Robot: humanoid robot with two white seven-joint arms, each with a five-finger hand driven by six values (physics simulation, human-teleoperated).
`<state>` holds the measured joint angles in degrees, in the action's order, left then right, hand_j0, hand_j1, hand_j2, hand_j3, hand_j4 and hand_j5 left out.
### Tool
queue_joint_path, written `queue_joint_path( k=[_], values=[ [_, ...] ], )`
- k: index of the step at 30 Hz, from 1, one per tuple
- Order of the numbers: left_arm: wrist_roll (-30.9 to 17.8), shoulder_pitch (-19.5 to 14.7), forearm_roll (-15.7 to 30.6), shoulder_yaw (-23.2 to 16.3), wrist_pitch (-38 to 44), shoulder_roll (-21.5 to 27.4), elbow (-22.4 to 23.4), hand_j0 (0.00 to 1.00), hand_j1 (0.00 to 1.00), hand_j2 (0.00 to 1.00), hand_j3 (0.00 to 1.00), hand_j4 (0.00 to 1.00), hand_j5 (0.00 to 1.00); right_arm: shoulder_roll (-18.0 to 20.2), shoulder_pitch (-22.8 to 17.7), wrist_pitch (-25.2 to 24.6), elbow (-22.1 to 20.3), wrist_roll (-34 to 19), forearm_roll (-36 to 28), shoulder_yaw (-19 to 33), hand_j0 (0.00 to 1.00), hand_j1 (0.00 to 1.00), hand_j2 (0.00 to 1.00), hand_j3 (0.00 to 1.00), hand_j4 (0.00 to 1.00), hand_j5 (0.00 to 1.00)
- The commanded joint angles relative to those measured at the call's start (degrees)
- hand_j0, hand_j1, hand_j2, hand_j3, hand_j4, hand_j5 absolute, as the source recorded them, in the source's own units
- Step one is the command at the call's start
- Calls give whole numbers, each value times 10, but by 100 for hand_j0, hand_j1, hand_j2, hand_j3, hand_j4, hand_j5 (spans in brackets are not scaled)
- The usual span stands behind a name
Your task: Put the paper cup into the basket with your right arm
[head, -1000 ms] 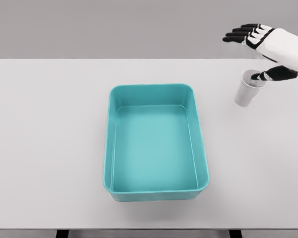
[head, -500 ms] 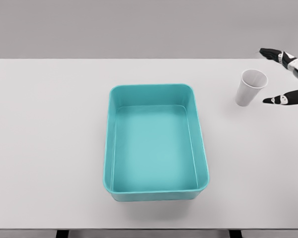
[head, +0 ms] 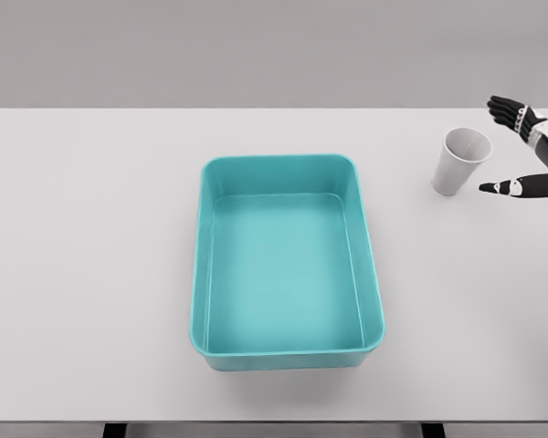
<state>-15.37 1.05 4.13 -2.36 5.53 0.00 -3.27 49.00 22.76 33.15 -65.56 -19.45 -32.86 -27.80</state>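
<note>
1. Near the table's (head: 91, 274) far right: paper cup (head: 459, 161), upright, mouth up and tipped slightly rightward, long axis close to vertical, nothing visible inside.
2. Just right of the cup: right hand (head: 532, 151), fingers spread, thumb (head: 516, 187) low and pointing at the cup, other fingers (head: 504, 106) above, gripping nothing, apart from the cup.
3. At mid-table: teal basket (head: 290, 164), rectangular, long axis running toward the viewer, holding nothing; well apart from the cup.
</note>
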Motion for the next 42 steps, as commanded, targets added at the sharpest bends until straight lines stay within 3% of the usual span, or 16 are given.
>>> queue_joint_path(
  k=[1, 5, 8, 22, 42],
  values=[
    [0, 0, 0, 0, 0, 0, 0, 100, 100, 100, 100, 100, 100, -11, 0, -2, 17, 0, -19, -1, 100, 100, 100, 100, 100, 100],
    [0, 0, 0, 0, 0, 0, 0, 100, 100, 100, 100, 100, 100, -50, 2, -1, 65, 0, -23, -8, 100, 100, 100, 100, 100, 100],
    [0, 0, 0, 0, 0, 0, 0, 100, 100, 100, 100, 100, 100, -56, 2, -1, 85, 0, -23, -9, 100, 100, 100, 100, 100, 100],
    [0, 0, 0, 0, 0, 0, 0, 100, 100, 100, 100, 100, 100, -58, 9, -1, 93, 0, -23, -8, 100, 100, 100, 100, 100, 100],
    [0, 0, 0, 0, 0, 0, 0, 100, 100, 100, 100, 100, 100, -127, 62, 0, 209, 0, -16, -37, 100, 100, 100, 100, 100, 100]
  ],
)
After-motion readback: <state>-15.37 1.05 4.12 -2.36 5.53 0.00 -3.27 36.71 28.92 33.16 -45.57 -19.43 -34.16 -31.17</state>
